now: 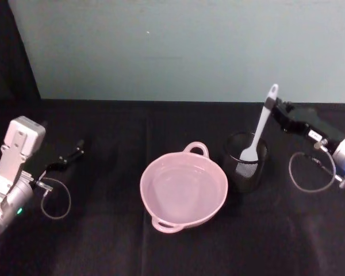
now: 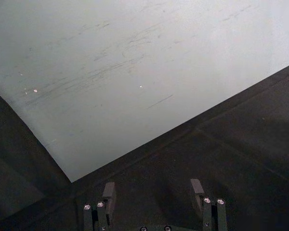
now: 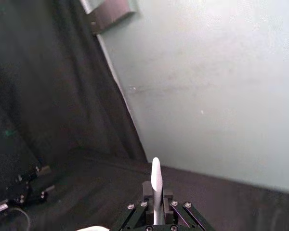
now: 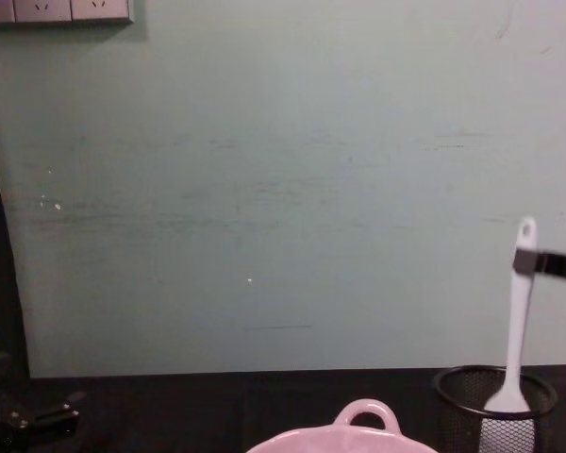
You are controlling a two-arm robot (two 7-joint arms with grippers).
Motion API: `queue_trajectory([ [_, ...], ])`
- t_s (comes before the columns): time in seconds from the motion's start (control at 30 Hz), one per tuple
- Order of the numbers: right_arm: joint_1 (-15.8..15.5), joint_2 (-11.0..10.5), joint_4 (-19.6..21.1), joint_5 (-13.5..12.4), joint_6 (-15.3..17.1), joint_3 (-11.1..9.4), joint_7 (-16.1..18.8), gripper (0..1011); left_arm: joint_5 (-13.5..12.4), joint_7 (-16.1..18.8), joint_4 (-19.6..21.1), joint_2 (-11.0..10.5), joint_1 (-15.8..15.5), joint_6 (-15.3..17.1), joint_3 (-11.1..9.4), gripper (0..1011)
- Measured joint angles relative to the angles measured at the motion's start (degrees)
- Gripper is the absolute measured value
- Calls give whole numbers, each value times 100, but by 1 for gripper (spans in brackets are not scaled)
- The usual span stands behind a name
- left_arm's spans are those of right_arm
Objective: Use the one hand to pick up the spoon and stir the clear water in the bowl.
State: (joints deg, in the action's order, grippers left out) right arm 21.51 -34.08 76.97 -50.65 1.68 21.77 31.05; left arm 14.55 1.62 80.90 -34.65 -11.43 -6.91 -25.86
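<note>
**Task status.** We are gripping the spoon (image 1: 259, 131) with the right claw (image 1: 274, 104), which is clenched on the slim handle just below the holed tip. The spoon is standing nearly upright. Its head is sitting at the mouth of the black mesh cup (image 1: 245, 171), on the right of the counter (image 1: 103, 241). We are judging the pick-up as under way but not complete, because the head is not yet clear of the cup's rim. Three steps are left:

1. Lifting the spoon out of the cup.
2. Carrying it across to the bowl (image 1: 145, 183).
3. Stirring the water.

The bowl is sitting at the middle of the counter, just beside the cup, with nothing dipped in it. The left claw (image 1: 73, 154) is parked low on the left of the counter, released with its fingers apart. It is well apart from the bowl.

**Edges and clearance.**

- **Cup rim:** This is the first edge to respect. We are advising a straight upward lift until the spoon head is above it.
- **Bowl rim:** The next edge is the bowl's near rim on the cup side. Its two loop handles are pointing toward the wall (image 1: 172, 52) and toward us, so neither is lying in the path.
- **Wall:** It is rising close behind the right claw, so there is little room rearward.
- **Open room:** Space is lying above the bowl and across the bare counter in front of it and to its left.
</note>
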Motion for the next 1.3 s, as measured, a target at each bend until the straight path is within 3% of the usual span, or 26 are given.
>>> queue_trajectory([
  [0.2,-11,-266,688,430,-37,-75,-169,110,0,0,0,0,0,0,0,1005],
  [0.53,81,-431,1317,647,148,-284,-204,110,0,0,0,0,0,0,0,1005],
  [0.73,64,-410,1389,650,169,-364,-218,110,0,0,0,0,0,0,0,1005],
  [1.3,75,-415,1373,654,177,-343,-216,110,0,0,0,0,0,0,0,1005],
])
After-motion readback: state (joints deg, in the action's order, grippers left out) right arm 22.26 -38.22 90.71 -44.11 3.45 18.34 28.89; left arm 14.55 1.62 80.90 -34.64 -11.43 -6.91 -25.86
